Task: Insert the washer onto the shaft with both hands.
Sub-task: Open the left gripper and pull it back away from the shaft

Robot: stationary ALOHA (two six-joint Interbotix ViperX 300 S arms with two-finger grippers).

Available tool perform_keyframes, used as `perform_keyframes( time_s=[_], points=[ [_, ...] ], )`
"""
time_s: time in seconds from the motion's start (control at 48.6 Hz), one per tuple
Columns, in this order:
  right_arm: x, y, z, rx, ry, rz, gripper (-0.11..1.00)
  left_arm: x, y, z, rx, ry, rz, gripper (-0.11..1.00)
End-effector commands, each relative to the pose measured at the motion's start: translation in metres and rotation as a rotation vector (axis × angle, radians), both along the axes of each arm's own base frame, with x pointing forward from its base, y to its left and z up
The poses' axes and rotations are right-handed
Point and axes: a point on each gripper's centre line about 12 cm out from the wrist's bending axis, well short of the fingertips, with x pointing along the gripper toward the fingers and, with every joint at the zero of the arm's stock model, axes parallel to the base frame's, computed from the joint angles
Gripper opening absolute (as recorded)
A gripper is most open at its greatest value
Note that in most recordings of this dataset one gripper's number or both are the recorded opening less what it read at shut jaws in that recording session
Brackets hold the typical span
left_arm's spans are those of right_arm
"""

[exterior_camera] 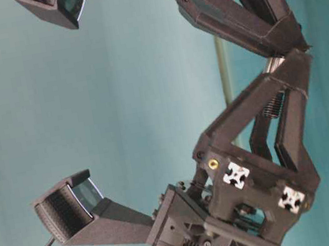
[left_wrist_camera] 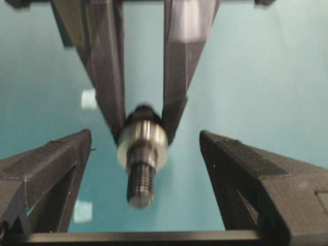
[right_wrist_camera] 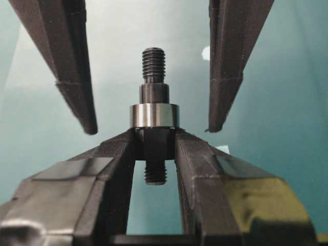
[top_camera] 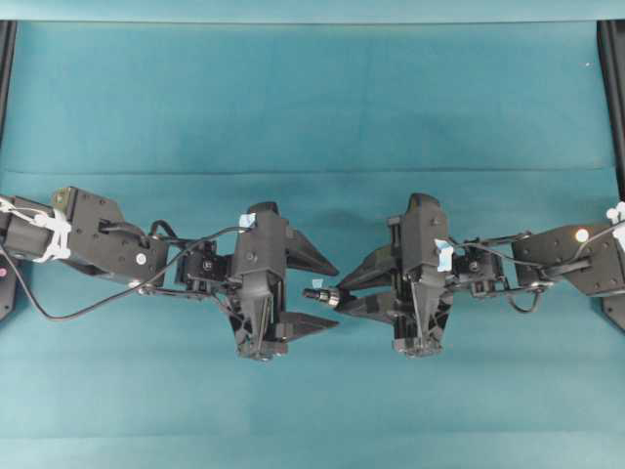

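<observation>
1. Right gripper (right_wrist_camera: 154,141): jaws clamped on the shaft (right_wrist_camera: 154,92) at its thicker dark section, just behind the washer; threaded end pointing away from the wrist camera, a shorter threaded stub showing between the fingers below the grip.
2. Washer (right_wrist_camera: 154,116): seated on the shaft as a bright metal ring against the collar, resting at the right fingertips.
3. Left gripper (left_wrist_camera: 146,154): jaws spread wide, fingers standing well apart on either side of the shaft's threaded end, touching neither shaft nor washer.
4. Overhead view: shaft (top_camera: 319,294) held level above the teal table (top_camera: 312,98), between the two grippers, its tip pointing toward the left gripper (top_camera: 311,293); right gripper (top_camera: 344,291) closed around the other end.
5. Left wrist view: washer (left_wrist_camera: 142,139) and shaft (left_wrist_camera: 141,179) blurred, yet clearly gripped by the right fingers (left_wrist_camera: 177,92) descending from above.
6. Pale tape scraps (left_wrist_camera: 88,99) lying on the table.
</observation>
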Motion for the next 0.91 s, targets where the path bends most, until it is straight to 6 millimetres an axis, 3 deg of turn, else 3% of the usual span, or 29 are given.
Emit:
perform_keyframes(
  time_s=[0.0,0.391,0.658,0.885],
  points=[
    [0.005,0.000,0.007,0.011,-0.025,-0.005,0.00,-0.002,-0.001,0.013,0.003,-0.013,-0.005,0.91],
    [0.004,0.000,0.005,0.009,-0.005,-0.005,0.00,-0.045,0.003,0.015,0.016,0.143,-0.001,0.91],
    [0.003,0.000,0.004,0.008,0.005,-0.006,0.00,-0.080,0.006,0.016,0.017,0.168,0.000,0.91],
    [0.003,0.002,0.004,0.009,0.008,-0.002,0.00,-0.095,0.005,0.022,0.021,0.152,-0.009,0.90]
  ],
)
